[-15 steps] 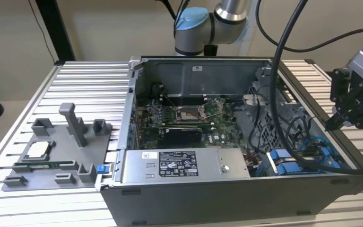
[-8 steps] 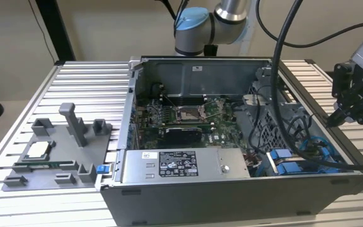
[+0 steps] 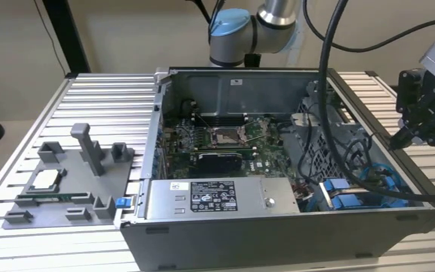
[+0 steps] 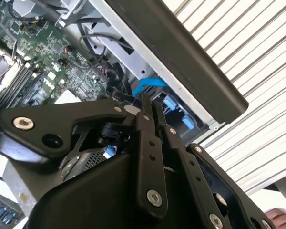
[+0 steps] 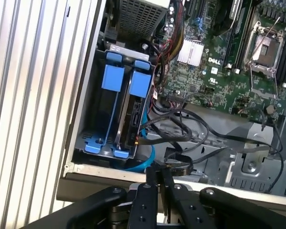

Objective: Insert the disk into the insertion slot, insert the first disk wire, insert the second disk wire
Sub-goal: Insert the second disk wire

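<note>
While the arm hangs beside the open case (image 3: 278, 226) at the exterior view's right, we see its fingers (image 4: 150, 107) pressed together in both wrist views, with a black cable held at their tips. They hover over the case's rim, just above a blue cable (image 5: 148, 160) that curls out by the drive bay. We find the disk (image 5: 136, 107) standing on edge in the slot (image 5: 93, 129), its blue carrier tab (image 5: 140, 85) next to a second blue tab (image 5: 112, 76). Black wires (image 5: 181, 129) loop loosely beside the bay, across the grey metal floor. On the slatted counter (image 3: 89, 96), at the exterior view's left, we see a grey tray (image 3: 66, 187) with upright posts.
</note>
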You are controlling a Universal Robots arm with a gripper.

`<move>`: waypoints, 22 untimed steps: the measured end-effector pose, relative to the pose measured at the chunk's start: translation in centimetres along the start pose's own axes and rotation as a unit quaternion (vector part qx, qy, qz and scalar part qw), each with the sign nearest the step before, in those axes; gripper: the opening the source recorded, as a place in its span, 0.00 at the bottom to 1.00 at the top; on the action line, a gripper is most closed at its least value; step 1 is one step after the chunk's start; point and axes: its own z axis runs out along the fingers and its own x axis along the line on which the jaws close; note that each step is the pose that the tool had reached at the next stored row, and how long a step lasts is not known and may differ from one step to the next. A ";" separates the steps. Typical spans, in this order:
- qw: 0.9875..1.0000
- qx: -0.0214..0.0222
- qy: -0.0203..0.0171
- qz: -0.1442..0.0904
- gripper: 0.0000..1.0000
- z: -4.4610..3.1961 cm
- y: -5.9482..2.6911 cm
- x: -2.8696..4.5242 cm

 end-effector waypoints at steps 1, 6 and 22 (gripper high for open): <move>1.000 0.000 0.000 0.000 0.00 -0.03 0.39 -0.04; 1.000 0.002 0.000 0.000 0.00 -0.06 2.66 -0.37; 1.000 0.012 0.002 -0.003 0.00 0.46 5.54 0.55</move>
